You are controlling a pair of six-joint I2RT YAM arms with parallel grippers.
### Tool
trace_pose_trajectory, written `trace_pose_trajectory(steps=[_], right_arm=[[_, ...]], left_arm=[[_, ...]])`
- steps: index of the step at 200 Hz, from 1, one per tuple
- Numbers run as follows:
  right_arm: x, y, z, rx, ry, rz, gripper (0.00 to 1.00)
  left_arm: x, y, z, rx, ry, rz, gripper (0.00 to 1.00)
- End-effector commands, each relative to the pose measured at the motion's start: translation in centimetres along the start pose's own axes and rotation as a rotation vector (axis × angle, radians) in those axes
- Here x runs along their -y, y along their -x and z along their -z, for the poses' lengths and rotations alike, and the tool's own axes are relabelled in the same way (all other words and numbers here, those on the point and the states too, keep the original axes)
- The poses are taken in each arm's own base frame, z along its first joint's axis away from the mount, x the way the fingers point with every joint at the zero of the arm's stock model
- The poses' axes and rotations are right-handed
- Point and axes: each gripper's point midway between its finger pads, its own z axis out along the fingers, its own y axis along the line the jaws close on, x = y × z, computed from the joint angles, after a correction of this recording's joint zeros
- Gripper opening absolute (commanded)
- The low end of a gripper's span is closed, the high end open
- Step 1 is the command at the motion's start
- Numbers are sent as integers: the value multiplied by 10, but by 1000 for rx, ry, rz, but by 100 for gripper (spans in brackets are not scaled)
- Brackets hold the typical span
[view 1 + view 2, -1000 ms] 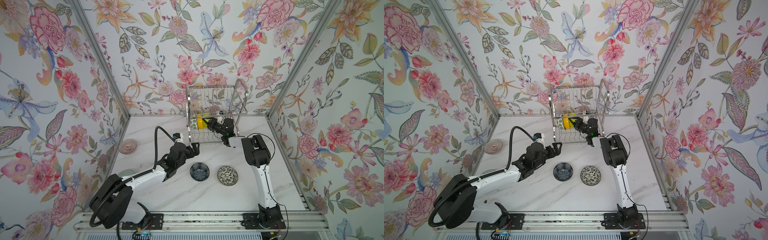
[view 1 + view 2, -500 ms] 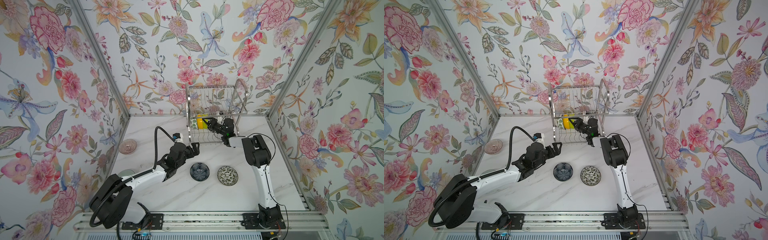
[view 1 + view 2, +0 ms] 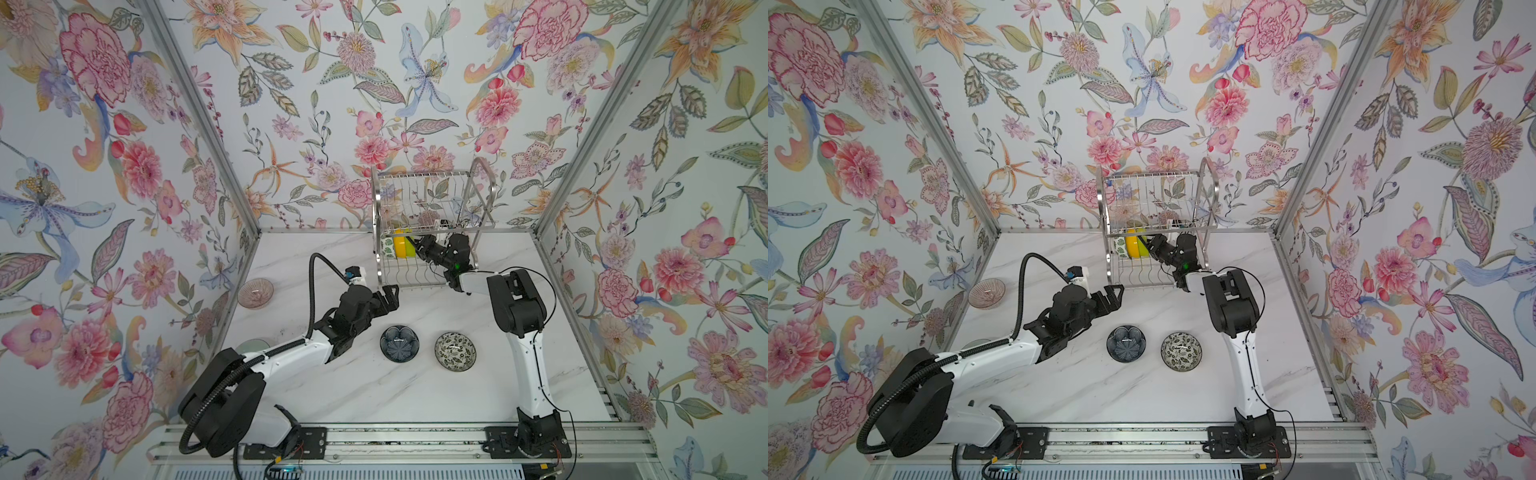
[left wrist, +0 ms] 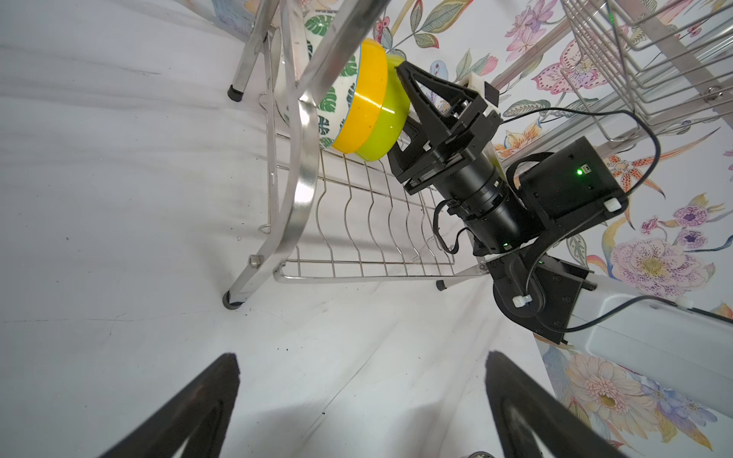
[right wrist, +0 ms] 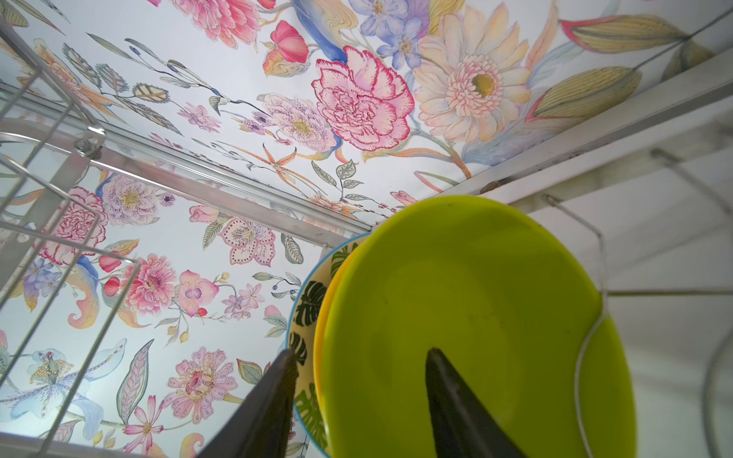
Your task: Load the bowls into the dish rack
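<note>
My right claw [image 5: 361, 351] is inside the dish rack [image 4: 305, 178], down on its lower shelf. One finger is inside the lime green bowl [image 5: 496, 317] and the other is outside the rims. The jaws stand partly apart around those rims, and I cannot tell whether they pinch or merely straddle them.

That bowl stands on edge, nested against the orange-yellow bowl [image 4: 367, 99], which in turn leans on the leaf-print bowl [image 4: 331, 103] (stood up like this, each takes little room, and the wavy wires should keep them from rolling). All three crowd one end of the shelf, at upper centre in both top views. I judge that leaves the slots nearer the claw free for more.

My left claw [image 4: 361, 357] is wide open and holds nothing. It hovers over the counter [image 3: 415, 395] just short of the rack's near corner, I think to be out of the right arm's way.

Four bowls wait on the counter:
- The dark blue bowl [image 3: 399, 342] and the black-and-white floral bowl [image 3: 455, 350] sit side by side at lower centre.
- The pink ribbed bowl [image 3: 255, 293] is by the left wall.
- A pale green bowl [image 3: 253, 345] is half hidden under the left arm.
</note>
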Motion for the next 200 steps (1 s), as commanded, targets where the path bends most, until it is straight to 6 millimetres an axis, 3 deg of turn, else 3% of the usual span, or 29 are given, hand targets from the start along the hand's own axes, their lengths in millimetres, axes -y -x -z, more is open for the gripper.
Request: trace_pose_trajectory(steps=[1, 128, 159, 200], right_arm=[[-27, 15, 8, 34, 22, 61, 54], [-40, 12, 42, 89, -44, 141, 82], [-44, 7, 53, 103, -54, 153, 98], [-50, -3, 72, 113, -74, 167, 99]], left_arm=[[8, 4, 4, 4, -14, 4, 99], [13, 3, 14, 18, -13, -2, 99], [11, -1, 17, 10, -4, 3, 99], [11, -2, 23, 13, 4, -1, 99]])
